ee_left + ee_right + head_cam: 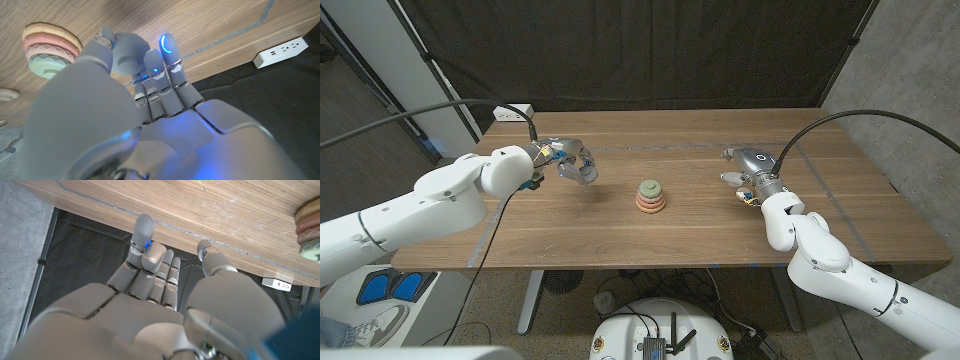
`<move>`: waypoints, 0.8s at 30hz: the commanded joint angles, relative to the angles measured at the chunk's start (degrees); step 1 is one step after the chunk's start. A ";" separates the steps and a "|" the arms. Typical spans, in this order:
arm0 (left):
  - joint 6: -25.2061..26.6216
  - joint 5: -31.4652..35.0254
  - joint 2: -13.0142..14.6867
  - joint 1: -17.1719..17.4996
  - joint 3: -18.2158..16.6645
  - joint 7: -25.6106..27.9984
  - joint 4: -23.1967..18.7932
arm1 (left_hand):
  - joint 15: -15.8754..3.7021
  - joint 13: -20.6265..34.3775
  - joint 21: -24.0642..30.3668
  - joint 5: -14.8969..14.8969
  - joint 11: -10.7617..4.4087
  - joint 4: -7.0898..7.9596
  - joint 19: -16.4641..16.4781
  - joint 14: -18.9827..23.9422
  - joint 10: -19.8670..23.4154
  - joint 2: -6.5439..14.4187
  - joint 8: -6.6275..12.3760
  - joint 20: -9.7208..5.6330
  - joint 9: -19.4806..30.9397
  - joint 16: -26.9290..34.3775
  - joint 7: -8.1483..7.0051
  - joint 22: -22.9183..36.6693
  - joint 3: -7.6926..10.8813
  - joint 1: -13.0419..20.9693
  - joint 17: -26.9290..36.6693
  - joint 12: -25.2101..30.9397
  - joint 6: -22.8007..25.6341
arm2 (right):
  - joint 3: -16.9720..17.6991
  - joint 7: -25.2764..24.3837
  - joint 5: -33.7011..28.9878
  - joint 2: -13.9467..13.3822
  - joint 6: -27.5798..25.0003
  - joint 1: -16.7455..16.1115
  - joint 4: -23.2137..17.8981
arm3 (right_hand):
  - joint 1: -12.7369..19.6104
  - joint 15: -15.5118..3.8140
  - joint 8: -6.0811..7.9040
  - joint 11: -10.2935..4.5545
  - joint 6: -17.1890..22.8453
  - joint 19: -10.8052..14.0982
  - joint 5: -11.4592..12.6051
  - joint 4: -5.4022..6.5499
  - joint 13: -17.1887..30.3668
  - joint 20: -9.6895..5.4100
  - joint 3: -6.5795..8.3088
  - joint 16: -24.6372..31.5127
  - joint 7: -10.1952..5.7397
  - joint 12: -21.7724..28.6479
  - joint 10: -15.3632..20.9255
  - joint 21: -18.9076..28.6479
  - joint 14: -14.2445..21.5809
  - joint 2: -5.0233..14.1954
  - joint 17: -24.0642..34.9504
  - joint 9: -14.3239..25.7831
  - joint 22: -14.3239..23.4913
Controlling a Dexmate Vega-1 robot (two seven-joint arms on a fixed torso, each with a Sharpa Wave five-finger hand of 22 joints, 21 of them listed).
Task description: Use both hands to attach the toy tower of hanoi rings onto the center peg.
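The ring stack stands at the table's middle: a tan base, pink and orange rings, and a green ring on top. It also appears in the left wrist view and the right wrist view. My left hand hovers above the table to the left of the stack. It pinches a pale blue-grey ring between thumb and fingers. My right hand is to the right of the stack above the table. Its fingers are loosely spread and hold nothing.
A white power strip lies at the table's far left corner. A black curtain hangs behind the table. Bare wood lies between each hand and the stack.
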 commanded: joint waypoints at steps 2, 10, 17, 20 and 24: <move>-2.84 2.67 -3.10 -2.60 2.46 -0.89 1.63 | -2.88 5.65 0.25 0.35 -6.08 -0.03 0.44 0.23 6.63 0.95 0.07 -7.65 0.27 -0.09 -0.05 0.14 -0.10 0.15 0.25 -0.10 0.25 | 0.35 -0.70 0.25 -0.27 -0.67 -0.51 -0.58 | -0.10 -2.88 0.37 -0.22 0.61 0.10 0.23 0.11 0.08 -4.70 0.02 0.50 0.14 0.01 0.41 0.41 0.64 0.60 0.29 0.15 0.15; -5.62 3.42 -5.22 -3.91 3.36 -1.46 3.29 | -2.89 5.99 0.30 0.39 -6.12 -0.06 0.39 0.23 6.89 1.07 -0.25 -7.64 0.46 -0.27 -0.14 0.19 -0.15 0.38 0.13 -0.57 0.64 | 0.39 -0.81 0.30 -0.32 -1.18 -0.60 -0.80 | -0.15 -2.88 0.37 -0.15 0.71 0.15 0.26 0.09 0.08 -4.71 0.02 0.63 0.08 -0.01 0.53 0.42 0.75 0.61 0.33 0.15 0.16; -7.17 4.62 -7.29 -5.45 4.57 -2.52 4.45 | -2.89 6.33 0.33 0.41 -6.25 -0.09 0.37 -0.01 7.23 1.11 -0.30 -7.66 0.70 -0.53 -0.13 0.21 -0.17 0.53 -0.07 -0.63 0.88 | 0.35 -0.81 0.42 -0.38 -1.36 -0.54 -0.83 | -0.19 -2.87 0.34 -0.21 0.72 0.17 0.29 0.08 0.14 -4.71 0.03 0.65 0.19 -0.02 0.54 0.41 0.75 0.62 0.29 0.14 0.16; -8.27 4.49 -8.04 -5.96 4.80 -2.89 5.06 | -2.89 6.56 0.34 0.42 -6.12 -0.06 0.34 0.27 7.31 1.14 -0.41 -7.65 0.92 -0.29 -0.15 0.22 -0.22 0.58 0.19 -0.83 0.93 | 0.43 -1.01 0.63 -0.33 -1.41 -0.63 -0.74 | -0.20 -2.87 0.32 -0.28 0.71 0.19 0.30 0.07 0.16 -4.71 0.04 0.69 0.15 -0.03 0.54 0.42 0.77 0.63 0.31 0.14 0.16; -9.72 5.27 -9.24 -7.08 5.69 -3.54 5.84 | -2.89 6.71 0.34 0.45 -6.12 -0.09 0.30 0.23 7.34 1.15 -0.55 -7.66 1.05 -0.33 -0.09 0.23 -0.23 0.71 0.22 -1.05 1.01 | 0.34 -0.99 0.81 -0.37 -1.39 -0.51 -0.57 | -0.21 -2.87 0.31 -0.27 0.71 0.17 0.31 0.07 0.17 -4.72 0.04 0.72 0.10 -0.04 0.53 0.38 0.79 0.63 0.32 0.14 0.13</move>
